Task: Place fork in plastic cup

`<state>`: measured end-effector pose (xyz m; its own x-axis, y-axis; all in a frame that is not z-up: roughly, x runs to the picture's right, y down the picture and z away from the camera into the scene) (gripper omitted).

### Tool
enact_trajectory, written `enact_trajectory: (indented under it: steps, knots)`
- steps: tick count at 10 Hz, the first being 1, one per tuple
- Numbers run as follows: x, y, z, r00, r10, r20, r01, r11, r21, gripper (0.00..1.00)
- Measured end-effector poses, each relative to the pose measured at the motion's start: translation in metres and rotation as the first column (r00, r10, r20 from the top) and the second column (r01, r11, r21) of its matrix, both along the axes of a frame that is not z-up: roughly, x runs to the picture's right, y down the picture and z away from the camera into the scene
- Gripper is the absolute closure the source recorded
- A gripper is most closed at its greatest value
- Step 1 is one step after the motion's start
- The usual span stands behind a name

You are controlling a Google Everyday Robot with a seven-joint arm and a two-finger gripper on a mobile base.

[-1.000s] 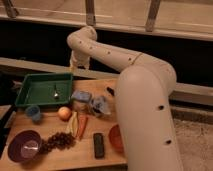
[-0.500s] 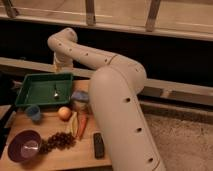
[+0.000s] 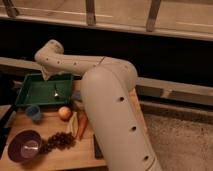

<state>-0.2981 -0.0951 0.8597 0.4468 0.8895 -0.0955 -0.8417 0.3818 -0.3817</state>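
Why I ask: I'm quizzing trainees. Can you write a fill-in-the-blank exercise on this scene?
1. The gripper hangs over the rear of the green ___.
2. The fork lies inside the tray, not in the plastic cup, which is coloured ___.
3. The bowl left of the grapes is coloured ___.
Missing words: tray; blue; purple.

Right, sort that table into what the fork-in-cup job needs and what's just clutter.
Job: fork, lying in the green tray; blue plastic cup, by the tray's near edge; gripper, above the tray's back rim.

Lying about: green tray, orange fruit, carrot, grapes, purple bowl.
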Motion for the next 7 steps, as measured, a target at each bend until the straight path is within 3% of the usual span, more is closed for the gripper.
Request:
enact_trajectory:
  steps: [4,7]
  knots:
    - [0.0,0.001,0.0,1.0,0.0,-0.001,0.0,1.0,-0.004,0.39]
    - [-0.013,0.007,0.016,1.0,0.014,0.028,-0.013,0.9993,-0.035,0.39]
